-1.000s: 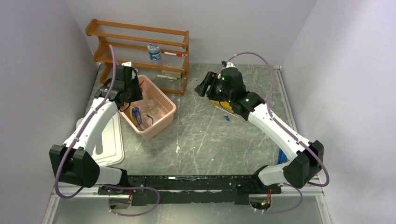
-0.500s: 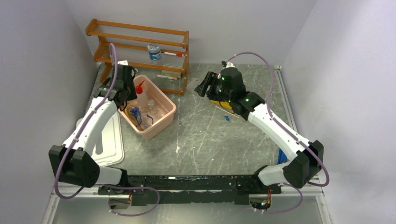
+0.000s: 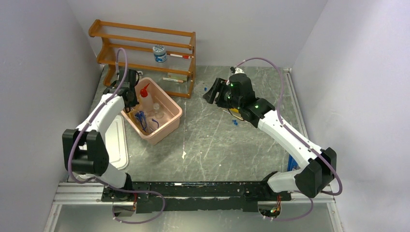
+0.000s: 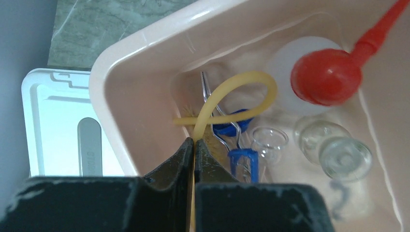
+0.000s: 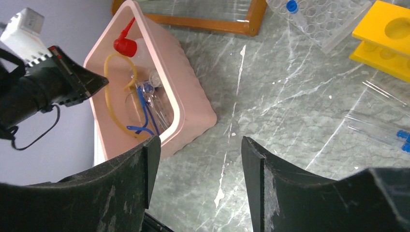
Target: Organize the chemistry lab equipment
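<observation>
Amber tubing [image 4: 241,77] — glossy yellow loop in the tight-closed left gripper [image 4: 193,143]; right gripper [image 5: 199,145] wide, empty.

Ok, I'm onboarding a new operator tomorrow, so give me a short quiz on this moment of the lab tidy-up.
1. True or false: the left tool is shut on the amber tubing.
2. The red-nozzled squeeze bottle is: A) in the pink tub; B) on the wooden shelf; C) on the white lid.
3. Fill in: the right tool, above the table, has its jaws ____.

Key: 1 true; 2 A; 3 open.
</observation>
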`<state>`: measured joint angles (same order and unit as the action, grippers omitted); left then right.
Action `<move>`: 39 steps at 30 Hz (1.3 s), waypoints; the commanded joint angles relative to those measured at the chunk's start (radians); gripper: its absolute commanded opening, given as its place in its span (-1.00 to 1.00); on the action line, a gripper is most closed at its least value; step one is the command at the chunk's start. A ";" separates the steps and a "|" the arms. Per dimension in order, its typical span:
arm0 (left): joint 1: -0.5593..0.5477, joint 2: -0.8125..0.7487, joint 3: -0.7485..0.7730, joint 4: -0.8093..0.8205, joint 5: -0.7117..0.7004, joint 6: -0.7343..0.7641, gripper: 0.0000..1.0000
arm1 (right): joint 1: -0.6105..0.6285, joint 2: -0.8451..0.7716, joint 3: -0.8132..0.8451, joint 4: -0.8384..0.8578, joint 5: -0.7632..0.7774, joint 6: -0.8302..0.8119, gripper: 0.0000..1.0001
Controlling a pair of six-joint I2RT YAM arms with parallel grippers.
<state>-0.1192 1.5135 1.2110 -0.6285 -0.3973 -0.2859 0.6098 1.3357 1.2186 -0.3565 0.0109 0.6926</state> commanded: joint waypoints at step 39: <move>0.091 -0.220 0.104 0.052 0.543 0.070 0.05 | -0.020 0.068 -0.021 -0.047 0.277 -0.184 0.35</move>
<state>-0.0296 1.3796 1.3117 -0.6182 -0.1581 -0.2939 0.6086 1.3727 1.2160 -0.3695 0.1333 0.6189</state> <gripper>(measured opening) 0.517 0.665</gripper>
